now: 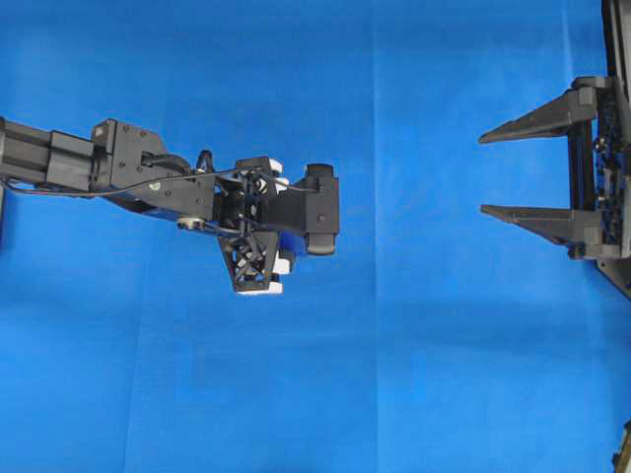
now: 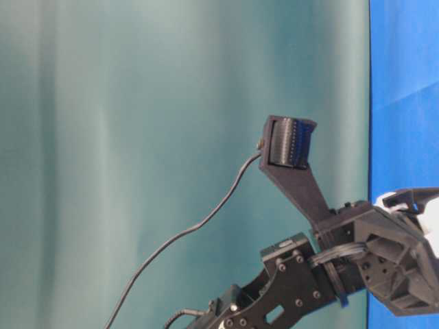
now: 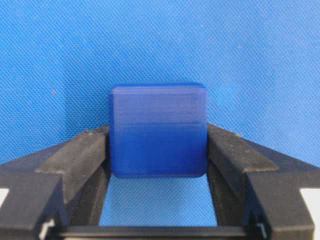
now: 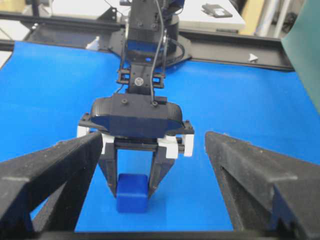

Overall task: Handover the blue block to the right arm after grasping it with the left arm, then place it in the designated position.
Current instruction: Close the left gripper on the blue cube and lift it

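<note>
Two hands: both in the overhead view, left hand (image 1: 281, 258) low over the cloth, right hand (image 1: 523, 172) well apart at the far right edge.
Left hand, state: fingers (image 3: 82, 155) stand on either side of the blue block (image 3: 158, 130), their inner faces against or just beside its side faces; whether they press firmly enough to hold it cannot be told.
Right hand, state: fingers (image 1: 527, 120) spread wide apart, nothing between them, pointing toward the left hand.
Blue block, place: resting on the blue cloth of the tabletop (image 1: 414, 374), between the left fingertips; the right wrist view shows it (image 4: 132, 193) directly beneath the left hand (image 4: 132, 187), apparently not lifted.
Step in hand: the first one, the grasp by the left arm; handover and placing are not yet begun.
Next move, judged: complete the squeeze on the block's two side faces, then raise it straight up from the cloth.
Requirement for handover: enough of the block should project past the left fingertips for the right fingers to take it.
Risk, judged: a loose or off-centre pinch could let the smooth cube twist or slip on lifting.
</note>
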`<state>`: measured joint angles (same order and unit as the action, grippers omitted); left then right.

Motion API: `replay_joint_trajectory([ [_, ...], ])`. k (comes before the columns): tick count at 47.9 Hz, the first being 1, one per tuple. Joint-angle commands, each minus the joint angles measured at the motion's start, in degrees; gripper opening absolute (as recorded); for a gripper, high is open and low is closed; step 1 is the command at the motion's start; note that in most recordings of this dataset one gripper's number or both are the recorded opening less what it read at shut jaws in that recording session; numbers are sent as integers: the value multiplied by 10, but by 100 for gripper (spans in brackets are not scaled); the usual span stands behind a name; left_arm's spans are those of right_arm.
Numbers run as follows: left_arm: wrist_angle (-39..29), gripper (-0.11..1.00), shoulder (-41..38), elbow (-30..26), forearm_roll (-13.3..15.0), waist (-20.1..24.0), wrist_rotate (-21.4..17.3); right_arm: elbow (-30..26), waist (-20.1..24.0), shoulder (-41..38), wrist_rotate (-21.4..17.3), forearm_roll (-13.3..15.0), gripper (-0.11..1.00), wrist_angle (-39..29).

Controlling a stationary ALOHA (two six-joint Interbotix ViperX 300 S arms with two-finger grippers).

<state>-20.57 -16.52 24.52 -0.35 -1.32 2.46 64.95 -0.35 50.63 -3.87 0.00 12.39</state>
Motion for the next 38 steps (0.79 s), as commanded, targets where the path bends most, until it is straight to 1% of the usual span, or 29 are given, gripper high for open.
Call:
replay_joint_trajectory([
  [1, -11, 49, 13, -9, 0, -6, 0, -14, -2, -4, 0, -2, 95, 5],
  [9, -24, 49, 23, -10, 0, -8, 4, -14, -2, -5, 0, -2, 95, 5],
  [15, -47, 49, 50, -12, -1, -8, 4, -15, -2, -5, 0, -2, 95, 4],
  [26, -126, 49, 114, -32, -1, -8, 6, -15, -2, -5, 0, -2, 95, 3],
  [38, -221, 49, 143, -76, 0, -8, 5, -15, -2, -5, 0, -2, 95, 3],
])
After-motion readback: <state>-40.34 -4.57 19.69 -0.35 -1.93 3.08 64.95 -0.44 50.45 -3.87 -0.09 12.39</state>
